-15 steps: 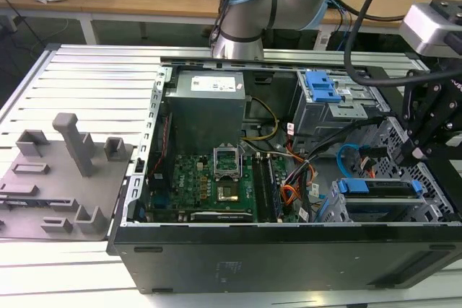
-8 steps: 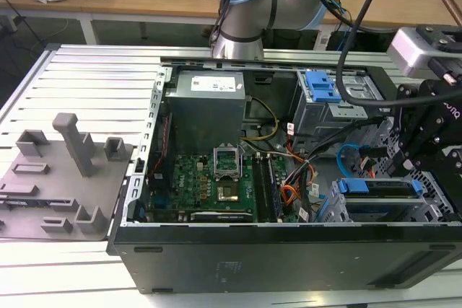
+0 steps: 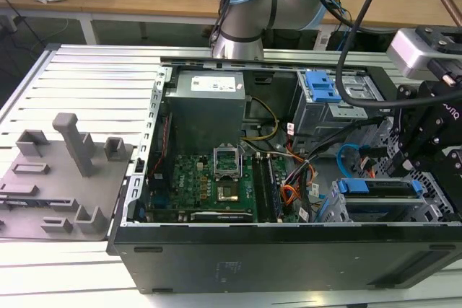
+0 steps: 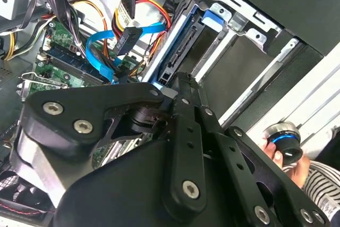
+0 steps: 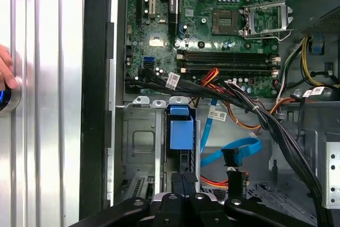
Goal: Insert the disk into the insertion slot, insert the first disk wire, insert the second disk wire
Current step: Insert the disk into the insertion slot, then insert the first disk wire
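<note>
The disk [image 3: 381, 191], silver in its blue frame [image 5: 180, 126], sits inside the insertion slot [image 3: 435, 212], the perforated silver cage at the exterior view's lower right. My black gripper [image 3: 408, 166] hangs right over it, and in both wrist views the fingertips [image 5: 184, 177] look pressed together at the disk's edge [image 4: 178, 51]. The second disk wire [image 5: 236, 149], a blue loop with a dark plug [image 4: 127, 39], lies loose beside the cage. The first disk wire [image 5: 217, 182], orange-red strands with a black plug [image 5: 237, 180], rests near it, unplugged.
The open computer case holds a green motherboard [image 3: 206, 182], a grey power supply [image 3: 206, 106] and a taller grey cage with a blue latch [image 3: 321, 88]. Black cable bundles [image 5: 271, 126] cross beside the slot. A person's hand [image 4: 289, 158] holds a knob outside the case. Grey fixtures [image 3: 65, 171] stand at the exterior view's left.
</note>
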Robot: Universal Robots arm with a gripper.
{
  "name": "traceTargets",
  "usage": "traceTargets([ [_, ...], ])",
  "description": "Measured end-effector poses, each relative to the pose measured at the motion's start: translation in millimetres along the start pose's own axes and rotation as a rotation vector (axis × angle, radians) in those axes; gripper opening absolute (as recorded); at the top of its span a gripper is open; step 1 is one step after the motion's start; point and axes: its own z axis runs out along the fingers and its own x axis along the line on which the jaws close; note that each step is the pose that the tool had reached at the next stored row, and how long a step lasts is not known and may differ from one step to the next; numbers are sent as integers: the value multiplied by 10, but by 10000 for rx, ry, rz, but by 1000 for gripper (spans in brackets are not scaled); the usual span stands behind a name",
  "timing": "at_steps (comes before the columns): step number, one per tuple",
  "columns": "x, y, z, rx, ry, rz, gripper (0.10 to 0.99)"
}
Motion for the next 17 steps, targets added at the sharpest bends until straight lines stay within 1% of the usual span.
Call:
traceTargets([
  [8,0,0,1,0,0,0,114],
  [9,0,0,2,0,0,0,235],
  [10,0,0,2,0,0,0,235],
  [11,0,0,2,1,0,0,302],
  [15,0,0,0,0,-3,0,302],
  [16,0,1,-18,0,0,0,302],
  [17,0,4,-79,0,-1,1,302],
])
